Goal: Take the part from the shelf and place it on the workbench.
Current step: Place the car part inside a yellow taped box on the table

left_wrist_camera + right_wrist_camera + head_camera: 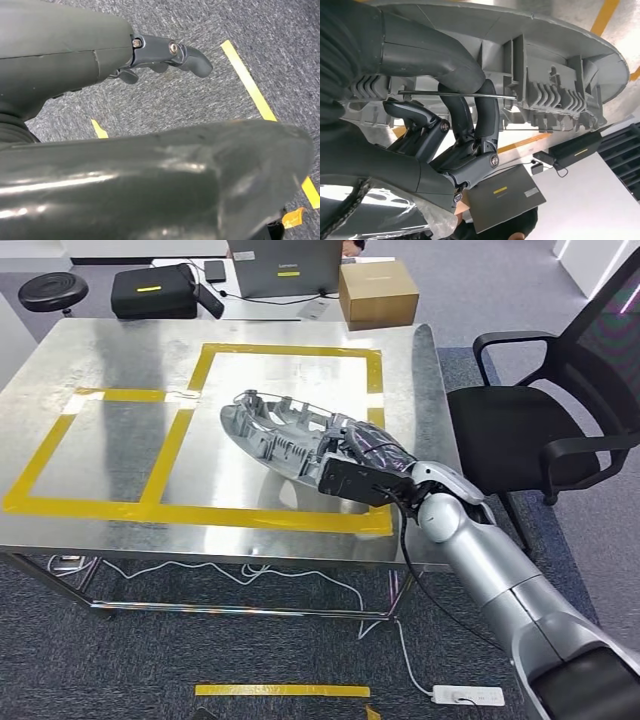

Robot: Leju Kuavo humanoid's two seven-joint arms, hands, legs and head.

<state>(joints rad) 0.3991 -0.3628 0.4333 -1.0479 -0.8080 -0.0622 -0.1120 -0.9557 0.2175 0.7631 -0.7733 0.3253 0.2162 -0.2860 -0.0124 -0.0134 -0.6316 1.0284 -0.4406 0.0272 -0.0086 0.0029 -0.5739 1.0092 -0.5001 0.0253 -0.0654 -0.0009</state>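
Observation:
The part (279,435) is a long grey plastic moulding with ribs and clips. It sits low over the steel workbench (90,360), inside the right-hand yellow tape rectangle (287,352); I cannot tell whether it touches the surface. My right hand (362,465) grips its near right end. In the right wrist view the dark fingers (486,115) curl around the edge of the part (554,80). My left hand (113,165) hangs over grey carpet, holding nothing, with one finger (188,57) stretched out.
A black office chair (543,420) stands close to the workbench's right end. Behind it another table carries a cardboard box (377,292), a laptop (283,265) and a black case (155,290). A power strip (468,695) and cables lie on the floor below.

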